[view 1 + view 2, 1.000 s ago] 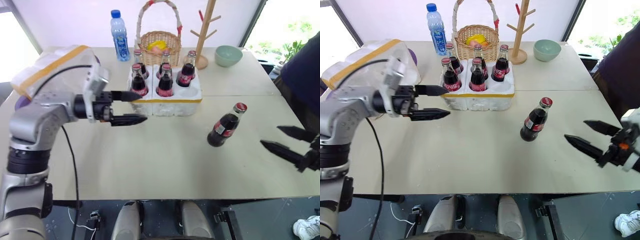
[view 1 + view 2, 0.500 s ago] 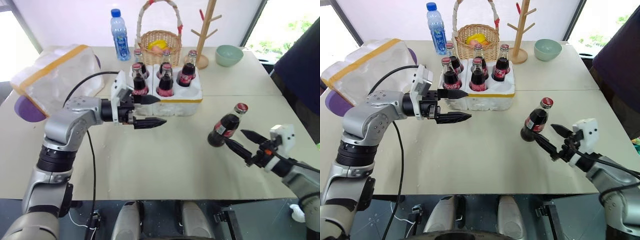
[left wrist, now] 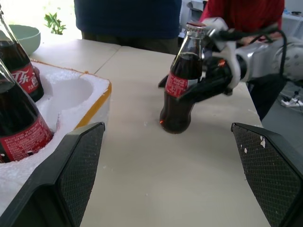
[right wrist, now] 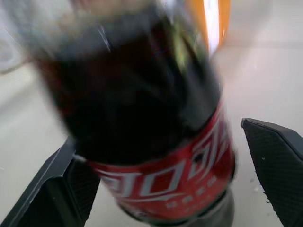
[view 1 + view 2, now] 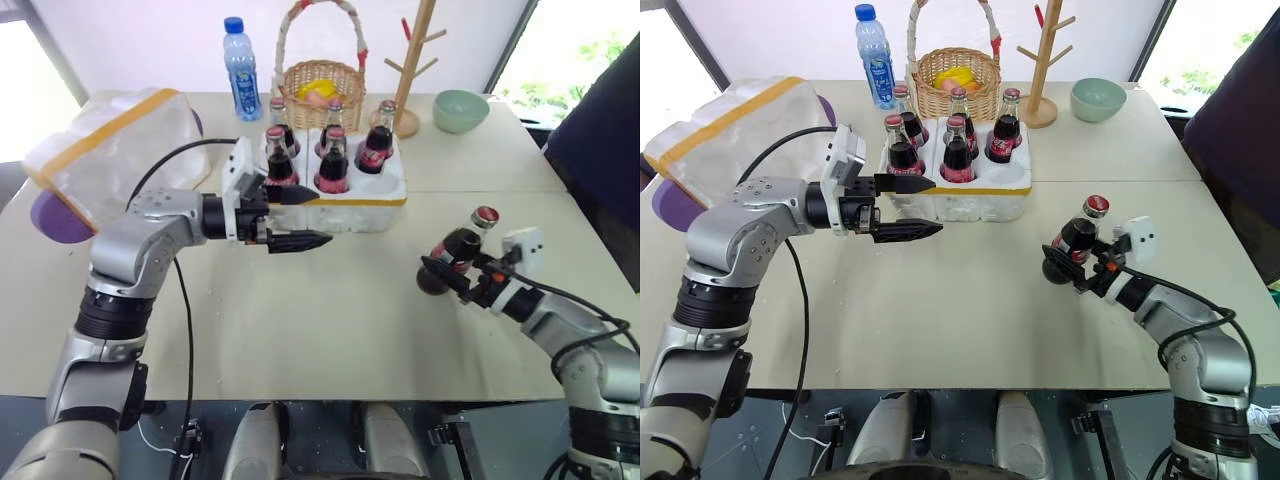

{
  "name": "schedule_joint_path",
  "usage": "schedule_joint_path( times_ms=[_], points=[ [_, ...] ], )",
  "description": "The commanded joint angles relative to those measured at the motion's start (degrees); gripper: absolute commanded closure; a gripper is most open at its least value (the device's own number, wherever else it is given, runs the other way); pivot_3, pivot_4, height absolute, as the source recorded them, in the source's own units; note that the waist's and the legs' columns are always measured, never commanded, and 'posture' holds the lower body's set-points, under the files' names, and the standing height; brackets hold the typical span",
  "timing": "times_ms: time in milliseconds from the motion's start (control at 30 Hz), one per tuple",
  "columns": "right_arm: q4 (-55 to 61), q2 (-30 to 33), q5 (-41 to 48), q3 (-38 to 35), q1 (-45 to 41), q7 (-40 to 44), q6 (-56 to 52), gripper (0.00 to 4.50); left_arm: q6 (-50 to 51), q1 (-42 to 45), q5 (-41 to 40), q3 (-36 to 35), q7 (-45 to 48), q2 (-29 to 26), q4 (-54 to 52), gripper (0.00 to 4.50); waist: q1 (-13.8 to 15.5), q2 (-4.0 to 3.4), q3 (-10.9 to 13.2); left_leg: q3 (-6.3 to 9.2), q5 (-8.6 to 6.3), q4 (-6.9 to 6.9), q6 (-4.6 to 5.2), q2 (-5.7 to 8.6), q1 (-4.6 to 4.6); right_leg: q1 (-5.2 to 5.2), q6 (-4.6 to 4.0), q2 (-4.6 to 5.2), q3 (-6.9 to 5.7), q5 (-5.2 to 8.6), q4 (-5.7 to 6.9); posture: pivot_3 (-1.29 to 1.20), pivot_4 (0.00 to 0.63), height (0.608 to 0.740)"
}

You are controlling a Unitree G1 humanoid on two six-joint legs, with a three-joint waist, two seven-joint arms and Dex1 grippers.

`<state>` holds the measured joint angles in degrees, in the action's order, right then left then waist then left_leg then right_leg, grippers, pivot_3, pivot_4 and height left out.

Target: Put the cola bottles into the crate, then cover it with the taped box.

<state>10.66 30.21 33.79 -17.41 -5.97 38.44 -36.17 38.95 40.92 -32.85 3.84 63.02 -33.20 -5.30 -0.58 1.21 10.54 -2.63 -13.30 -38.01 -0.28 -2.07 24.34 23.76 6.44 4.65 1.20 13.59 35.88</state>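
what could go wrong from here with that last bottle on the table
The loose cola bottle stands alone between the right gripper fingers, which are low on its body; a nudge could tip it. The crate has one free well, on the front right, but the left gripper hangs open beside it, crowding the approach.
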Motion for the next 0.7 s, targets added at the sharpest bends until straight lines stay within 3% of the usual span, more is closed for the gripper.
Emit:
schedule_joint_path(
  times_ms=[33, 67, 233, 367, 500, 700],
  points=[
    [0.0, -0.3, 1.2, -2.1, -1.6, -1.0, 1.5, 1.37, -1.8, 1.3, 0.9, -0.2, -0.3, 0.2, 0.2, 0.00, 0.0, 0.00, 0.0, 0.00, 0.00, 0.00, 0.00, 0.00, 0.01, 0.00, 0.00, 0.00, 0.00, 0.00, 0.00, 0.00, 0.150, 0.740],
    [0.6, -0.3, 1.9, -2.7, -1.8, -1.1, 1.5, 1.67, -1.9, 1.3, 1.0, -0.3, -0.4, 0.2, 0.3, 0.00, 0.0, 0.00, 0.0, 0.00, 0.00, 0.00, 0.00, 0.00, 0.01, 0.00, 0.00, 0.00, 0.00, 0.00, -0.02, 0.00, 0.150, 0.740],
    [6.9, 3.0, 12.7, -8.9, -3.8, 1.4, -2.6, 1.65, -1.6, 0.2, 0.4, -1.6, -0.7, -0.2, -0.3, 0.00, -0.1, -0.10, 0.1, -0.01, 0.00, 0.04, 0.00, 0.00, 0.15, 0.23, 0.04, 0.00, 0.02, -0.02, 0.10, 0.00, 0.150, 0.740],
    [7.6, 8.2, 18.7, -9.2, -10.9, 2.3, -7.1, 1.65, -1.5, -0.3, 0.1, -2.5, -1.7, -0.2, -0.4, 0.00, -0.4, -0.21, 0.1, -0.09, 0.00, 0.05, 0.01, 0.00, 0.18, 0.34, 0.06, 0.00, 0.10, -0.03, 0.14, 0.00, 0.150, 0.740],
    [-0.3, 8.8, 14.8, -1.6, -26.6, 1.0, -8.1, 1.65, -1.8, -0.3, 0.1, -3.5, -2.6, -0.2, 0.2, 0.00, -0.9, -0.23, 0.2, -0.12, 0.00, 0.08, 0.01, -0.06, 0.15, 0.42, 0.06, -0.08, 0.12, -0.03, 0.17, 0.00, 0.150, 0.740],
    [-18.9, 3.6, 1.6, 10.3, -44.1, 2.1, 0.1, 1.65, -2.1, -1.2, 0.3, -4.5, -3.8, -0.3, -0.2, 0.00, -0.2, -0.21, 0.2, -0.13, 0.00, 0.15, 0.03, -0.04, 0.28, 0.55, 0.14, -0.09, 0.11, -0.08, 0.20, 0.00, 0.150, 0.740]
  ],
)
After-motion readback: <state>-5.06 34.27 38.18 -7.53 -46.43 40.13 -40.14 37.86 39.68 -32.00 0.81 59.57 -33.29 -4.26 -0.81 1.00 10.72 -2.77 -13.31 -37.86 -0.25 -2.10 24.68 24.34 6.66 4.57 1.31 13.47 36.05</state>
